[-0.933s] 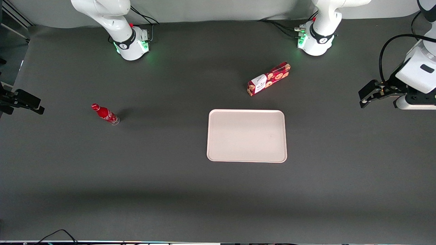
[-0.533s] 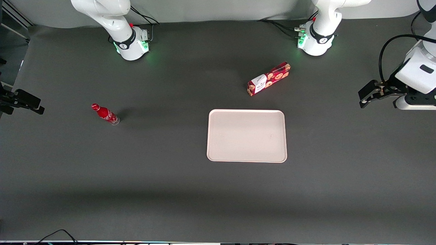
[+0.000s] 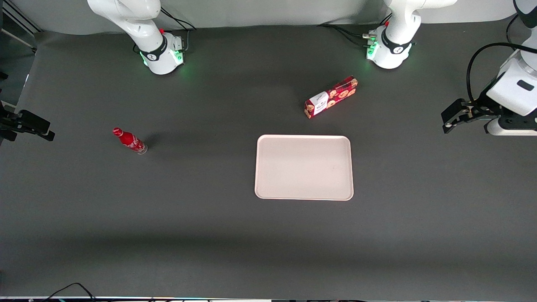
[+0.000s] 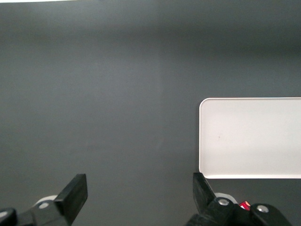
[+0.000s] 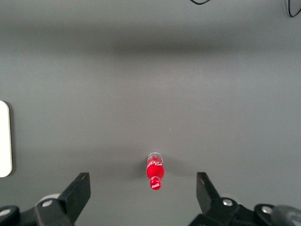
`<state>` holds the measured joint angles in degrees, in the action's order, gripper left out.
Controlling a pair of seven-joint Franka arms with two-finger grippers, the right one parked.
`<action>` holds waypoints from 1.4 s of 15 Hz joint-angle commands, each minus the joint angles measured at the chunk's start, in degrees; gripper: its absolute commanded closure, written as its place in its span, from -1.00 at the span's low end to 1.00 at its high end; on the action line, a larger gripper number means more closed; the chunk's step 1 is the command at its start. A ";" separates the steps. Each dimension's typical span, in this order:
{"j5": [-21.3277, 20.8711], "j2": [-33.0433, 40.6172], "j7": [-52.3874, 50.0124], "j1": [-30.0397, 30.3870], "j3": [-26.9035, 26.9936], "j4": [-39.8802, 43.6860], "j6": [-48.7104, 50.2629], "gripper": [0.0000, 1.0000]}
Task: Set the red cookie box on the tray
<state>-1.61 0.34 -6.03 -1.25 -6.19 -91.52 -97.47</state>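
The long, narrow red cardboard cookie box [image 3: 331,97], printed with tan round cookies and carrying a white label patch toward one end, lies flat and at a slant on the matte dark grey table cover [image 3: 209,209]. It sits farther from the front camera than the tray, near the working arm's white rounded base [image 3: 389,48], and is apart from the tray with bare cover between them. The flat, pale cream-pink rectangular tray [image 3: 304,167], smooth-surfaced with rounded corners and a low raised rim, rests near the middle of the table with nothing on it. The left arm's black two-finger gripper [image 3: 451,118] hangs above the table at the working arm's end, well apart from both box and tray; in the wrist view its angular black fingers [image 4: 75,190] stand wide apart with only grey cover between them, and the tray's rounded corner [image 4: 249,136] shows past them. A small sliver of red by one finger may be the box, though too little shows to be sure. A small glossy red bottle [image 3: 129,141] stands toward the parked arm's end.
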 commanded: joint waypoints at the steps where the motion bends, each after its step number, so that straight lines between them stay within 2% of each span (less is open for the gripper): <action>1: -0.67 -0.95 0.85 -0.69 0.30 1.87 1.23 -1.00; 8: -0.50 -0.86 0.85 -0.86 -3.03 1.78 2.98 -1.00; 16: -0.06 -2.00 2.34 -1.04 -14.63 1.17 7.55 -1.00; 21: 0.21 -0.69 2.25 -1.39 -17.45 -1.73 9.23 -1.00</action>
<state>-1.42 -1.24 -4.70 -2.22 -23.39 -91.90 -89.31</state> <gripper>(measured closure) 0.000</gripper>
